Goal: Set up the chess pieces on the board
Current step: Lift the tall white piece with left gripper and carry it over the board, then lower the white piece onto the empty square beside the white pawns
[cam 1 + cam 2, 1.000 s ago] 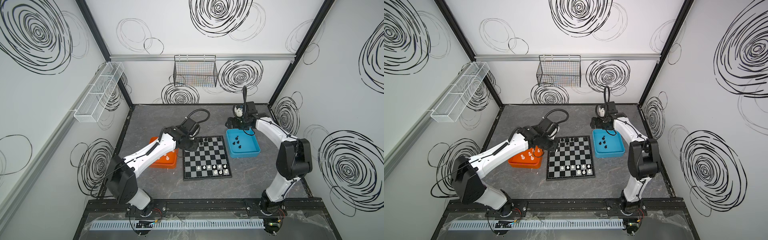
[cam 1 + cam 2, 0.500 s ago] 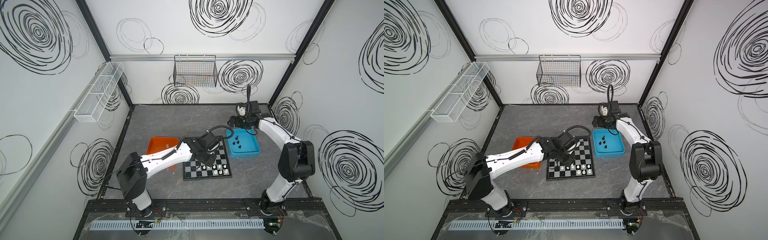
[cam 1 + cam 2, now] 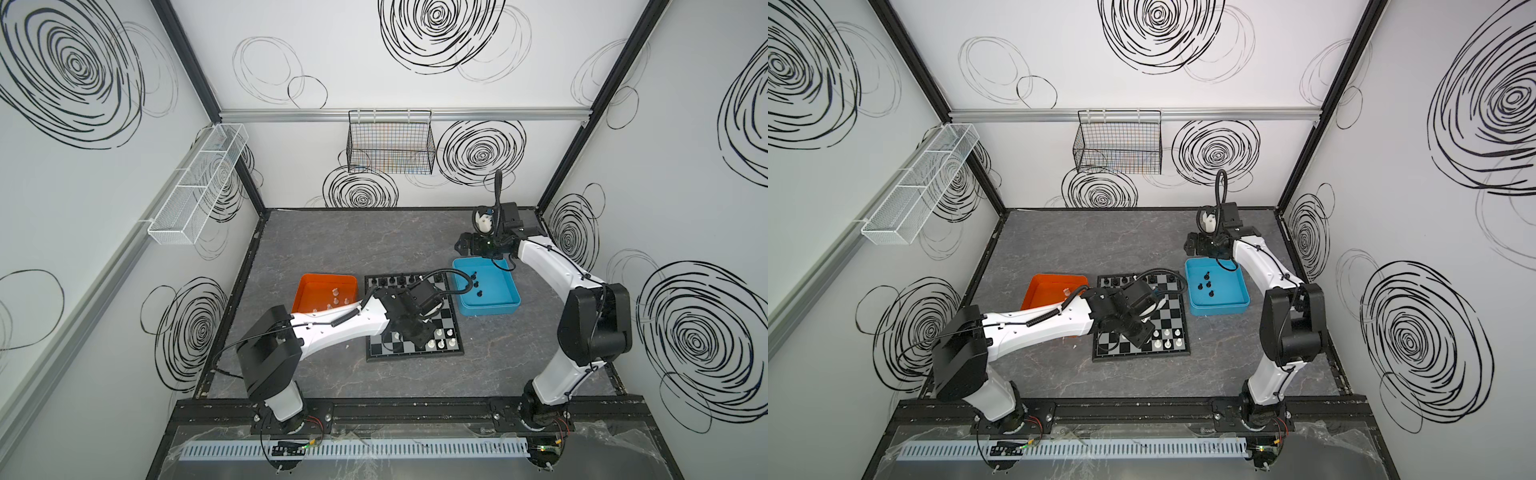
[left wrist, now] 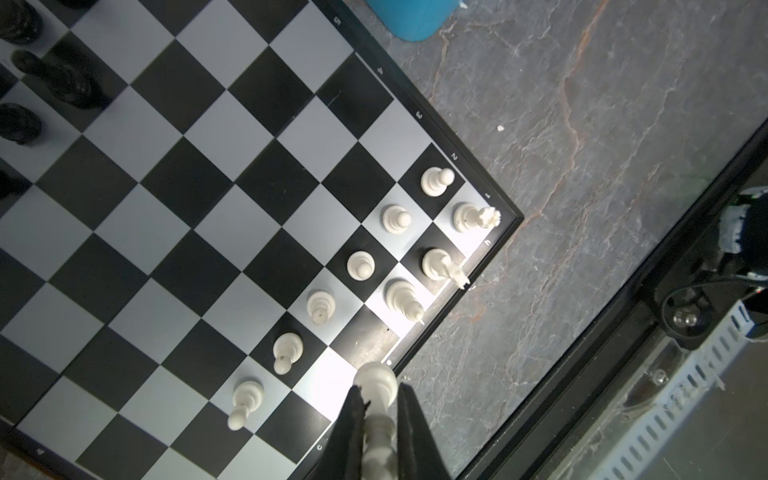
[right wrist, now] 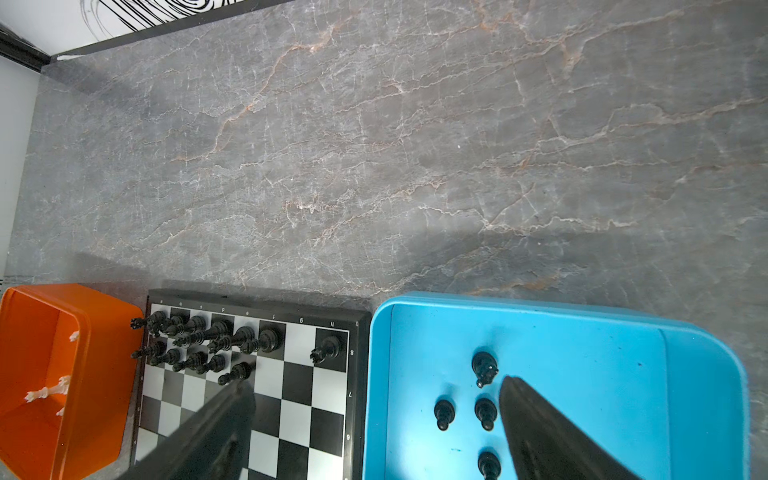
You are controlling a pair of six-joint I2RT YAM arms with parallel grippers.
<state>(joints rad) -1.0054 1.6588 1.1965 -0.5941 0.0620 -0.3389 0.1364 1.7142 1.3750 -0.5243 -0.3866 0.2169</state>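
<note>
The board (image 3: 386,353) lies mid-table, also seen in the left wrist view as board (image 4: 208,208). Black chess pieces (image 5: 208,336) fill its far rows, and white pawns (image 4: 360,266) and taller white men (image 4: 436,264) stand near one corner. My left gripper (image 4: 378,392) is shut on a white chess piece (image 4: 376,384), held upright above the board's near edge row, next to the rim. My right gripper (image 5: 374,384) hangs open and empty over the back edge of the blue tray (image 3: 498,307), above several loose black pieces (image 5: 484,368).
The orange tray (image 3: 311,291), left of the board, holds a few white pieces (image 3: 336,296). The left forearm (image 3: 1050,324) lies across that tray's near side and the board's left part. A wire basket (image 3: 390,145) hangs on the back wall.
My left arm has swung from the orange tray across to the near right part of the board, with the white piece in its jaws. The right gripper has barely moved and stays open.
</note>
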